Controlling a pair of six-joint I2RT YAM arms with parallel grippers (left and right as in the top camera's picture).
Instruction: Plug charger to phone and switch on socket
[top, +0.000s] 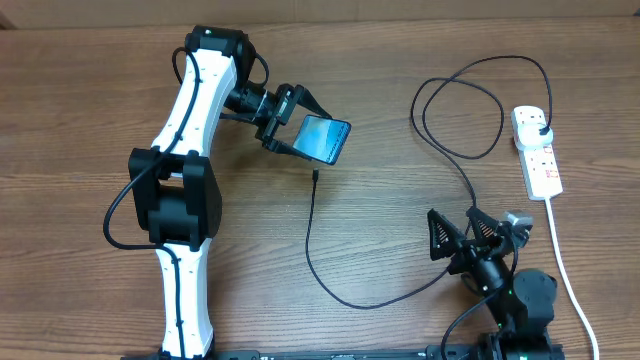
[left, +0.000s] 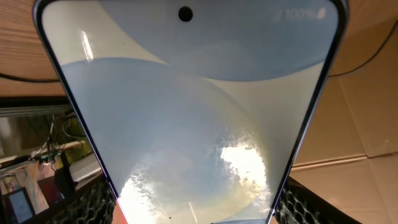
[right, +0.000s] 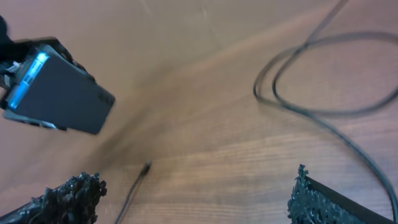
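Clasping the phone (top: 325, 138) over a brown wood-grain table (top: 90, 100), left gripper (top: 287, 126), right gripper (top: 453, 222) splayed wide.

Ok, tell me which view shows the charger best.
Overhead: the whole charger shows, from its plug at the socket, through its loops, to the tip lying loose below the phone. Right wrist catches only one loop and the tip, blurred. Left wrist is filled by the phone's screen; no charger identifiable.
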